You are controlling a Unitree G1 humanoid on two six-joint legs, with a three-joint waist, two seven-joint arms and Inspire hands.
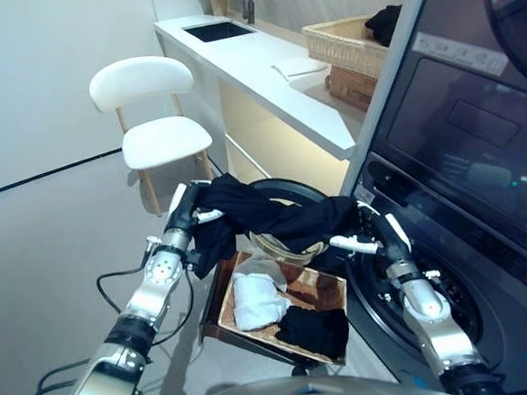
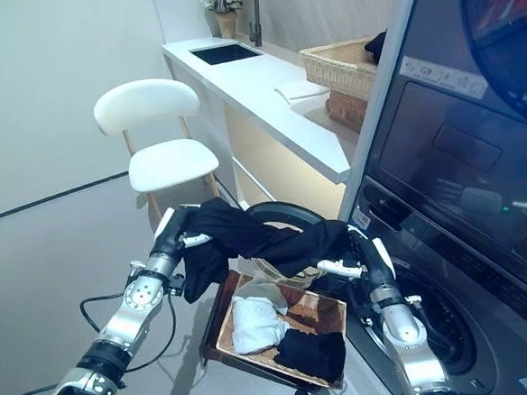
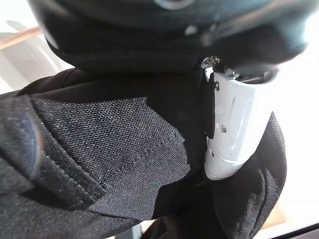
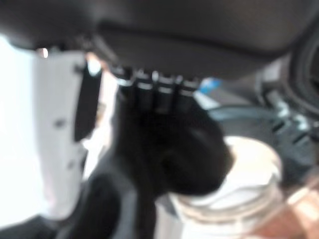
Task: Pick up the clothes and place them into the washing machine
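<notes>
While the left robot hand clamps the black garment (image 1: 265, 217) and the open right one supports it, it spans taut above the basket (image 1: 334, 294), clear for the washer door (image 1: 416, 304).

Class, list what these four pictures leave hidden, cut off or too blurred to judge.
- Washing machine drum opening: in both eye views, hidden behind the right robot hand and black garment.
- Left robot hand fingers: buried in the garment in its wrist view.
</notes>
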